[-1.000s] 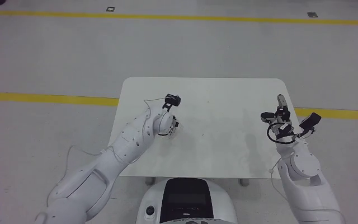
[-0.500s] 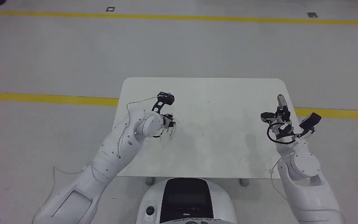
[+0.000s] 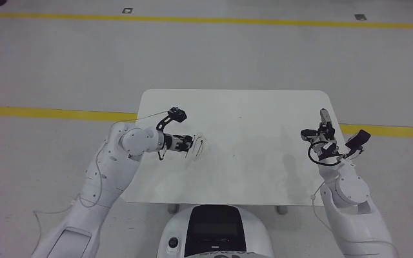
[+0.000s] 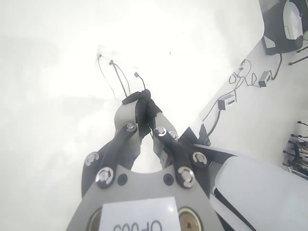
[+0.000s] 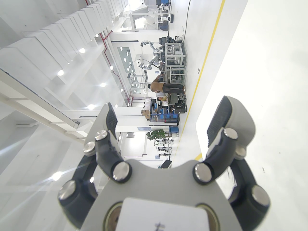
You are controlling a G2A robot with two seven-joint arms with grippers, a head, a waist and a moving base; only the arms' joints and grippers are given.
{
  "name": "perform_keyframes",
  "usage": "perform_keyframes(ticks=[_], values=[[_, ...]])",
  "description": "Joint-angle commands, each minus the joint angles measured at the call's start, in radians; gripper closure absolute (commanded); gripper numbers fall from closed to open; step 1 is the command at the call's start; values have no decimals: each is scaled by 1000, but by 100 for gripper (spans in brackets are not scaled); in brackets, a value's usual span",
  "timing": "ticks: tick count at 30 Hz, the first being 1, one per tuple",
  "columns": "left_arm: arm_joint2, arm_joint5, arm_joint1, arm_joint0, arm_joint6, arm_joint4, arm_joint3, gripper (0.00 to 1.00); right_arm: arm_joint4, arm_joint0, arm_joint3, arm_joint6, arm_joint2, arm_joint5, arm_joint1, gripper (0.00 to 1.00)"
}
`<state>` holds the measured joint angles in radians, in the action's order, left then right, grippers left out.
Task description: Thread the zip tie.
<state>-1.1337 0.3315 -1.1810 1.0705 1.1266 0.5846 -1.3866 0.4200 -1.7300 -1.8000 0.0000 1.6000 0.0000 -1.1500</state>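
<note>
Fingers (image 4: 141,105) on the left gripper (image 4: 144,97) are pinched fully together. A thin black zip tie (image 4: 142,81) runs out from between their pads with its head end free beyond the tips, so I read it as held by the tail. Over the last second I have watched that arm swing its elbow out past the left edge of the table (image 3: 258,116). The forearm, which came in diagonally from the near side, now runs more steeply, and the gripper points toward the table's middle from roughly the same spot. Other loose ties (image 4: 111,62) lie on the surface just beyond it. Meanwhile the right gripper (image 5: 168,110) has not budged: it sits at the table's right edge, jaws wide apart and empty. To me that means the tie is picked and being turned to a usable angle, while threading has not begun, since the other gripper is well apart from it.
</note>
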Motion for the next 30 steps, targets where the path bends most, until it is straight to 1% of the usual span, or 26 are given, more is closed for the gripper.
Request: perform_keyframes(ticks=[1,3,4,5,6,7,8,9,10,12,13,15,16,18,19,22,24,25,30], values=[[0,0,0,0,0,0,0,100,0,0,0,0,0,0,0,0],[1,1,0,2,-5,-6,1,100,0,0,0,0,0,0,0,0],[2,8,0,4,-11,-31,11,100,0,0,0,0,0,0,0,0],[-3,8,1,-5,2,-66,37,100,0,0,0,0,0,0,0,0],[-9,8,3,-28,13,-80,74,100,0,0,0,0,0,0,0,0],[-7,8,4,-41,20,-98,95,100,0,0,0,0,0,0,0,0],[-1,8,4,-50,49,-148,111,100,0,0,0,0,0,0,0,0],[3,8,7,-71,101,-211,132,100,0,0,0,0,0,0,0,0],[6,8,10,-84,140,-254,143,100,0,0,0,0,0,0,0,0],[10,8,19,-107,215,-332,170,100,0,0,0,0,0,0,0,0],[9,8,25,-122,260,-386,188,100,0,0,0,0,0,0,0,0],[31,8,36,-135,263,-437,205,100,0,0,0,0,0,0,0,0],[48,8,46,-146,263,-467,217,100,0,0,0,0,0,0,0,0],[85,8,61,-160,263,-520,223,100,0,0,0,0,0,0,0,0],[106,8,72,-172,263,-555,232,100,0,0,0,0,0,0,0,0],[154,8,95,-197,263,-609,251,100,0,0,0,0,0,0,0,0],[191,8,108,-209,263,-670,246,100,0,0,0,0,0,0,0,0],[198,8,115,-216,263,-673,253,100,0,0,0,0,0,0,0,0],[198,8,115,-216,263,-673,253,100,0,0,0,0,0,0,0,0]])
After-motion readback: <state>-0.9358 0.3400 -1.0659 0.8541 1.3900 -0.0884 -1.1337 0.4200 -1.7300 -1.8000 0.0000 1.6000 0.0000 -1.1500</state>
